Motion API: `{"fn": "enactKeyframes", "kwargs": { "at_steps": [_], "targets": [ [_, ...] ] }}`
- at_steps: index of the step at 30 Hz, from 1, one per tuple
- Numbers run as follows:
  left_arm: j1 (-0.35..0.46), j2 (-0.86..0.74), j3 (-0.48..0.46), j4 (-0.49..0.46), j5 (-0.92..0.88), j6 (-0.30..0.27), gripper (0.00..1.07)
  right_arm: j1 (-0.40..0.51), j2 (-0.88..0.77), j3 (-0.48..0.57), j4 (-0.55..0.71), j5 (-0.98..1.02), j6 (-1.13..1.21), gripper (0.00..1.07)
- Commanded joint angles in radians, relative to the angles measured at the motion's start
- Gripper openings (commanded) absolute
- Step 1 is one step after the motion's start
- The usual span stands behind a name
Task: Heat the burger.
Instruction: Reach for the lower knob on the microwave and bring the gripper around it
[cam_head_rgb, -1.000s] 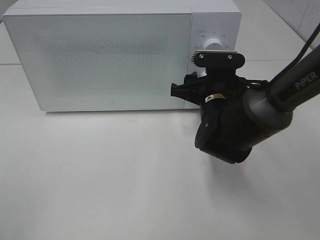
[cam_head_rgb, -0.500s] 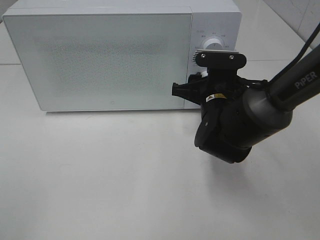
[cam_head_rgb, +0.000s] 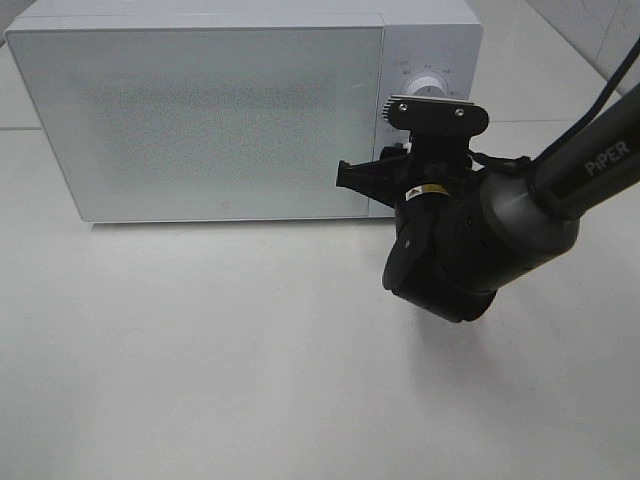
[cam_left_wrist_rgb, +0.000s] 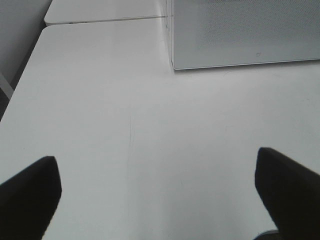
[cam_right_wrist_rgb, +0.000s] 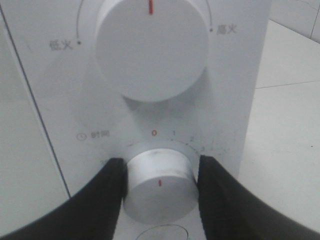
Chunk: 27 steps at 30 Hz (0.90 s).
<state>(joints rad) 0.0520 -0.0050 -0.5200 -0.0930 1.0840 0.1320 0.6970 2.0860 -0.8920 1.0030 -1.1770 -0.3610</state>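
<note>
The burger is hidden in every view. The white microwave (cam_head_rgb: 200, 120) stands at the back of the table with its door closed. In the right wrist view my right gripper (cam_right_wrist_rgb: 160, 172) is at the control panel. Its two black fingers (cam_right_wrist_rgb: 107, 192) press against either side of the lower timer knob (cam_right_wrist_rgb: 159, 192), shut on it. The knob's red mark points upward, toward the 0. In the exterior high view the right arm's wrist (cam_head_rgb: 450, 240) covers that knob. My left gripper (cam_left_wrist_rgb: 160, 195) hangs open over bare table, its fingertips far apart, with nothing between them.
The upper power knob (cam_right_wrist_rgb: 151, 47) sits just above the gripped knob, its red line pointing straight up. The microwave's front corner (cam_left_wrist_rgb: 172, 65) lies ahead of the left gripper. A white tabletop (cam_head_rgb: 200, 350) spreads in front of the microwave.
The right gripper's wrist has shifted slightly left and toward the panel. The microwave has not moved.
</note>
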Motion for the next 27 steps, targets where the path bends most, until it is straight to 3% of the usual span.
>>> {"fn": "enactKeyframes", "kwargs": {
  "at_steps": [1, 14, 27],
  "targets": [
    [0.002, -0.017, 0.003, -0.003, -0.013, -0.006, 0.98, -0.016, 0.000, -0.029, -0.009, -0.077, 0.008, 0.24],
    [0.002, -0.017, 0.003, -0.003, -0.013, -0.006, 0.98, -0.016, 0.000, -0.029, -0.011, -0.081, -0.009, 0.14],
    [0.002, -0.017, 0.003, -0.003, -0.013, -0.006, 0.98, -0.016, 0.000, -0.029, -0.022, -0.083, 0.069, 0.15]
  ]
}}
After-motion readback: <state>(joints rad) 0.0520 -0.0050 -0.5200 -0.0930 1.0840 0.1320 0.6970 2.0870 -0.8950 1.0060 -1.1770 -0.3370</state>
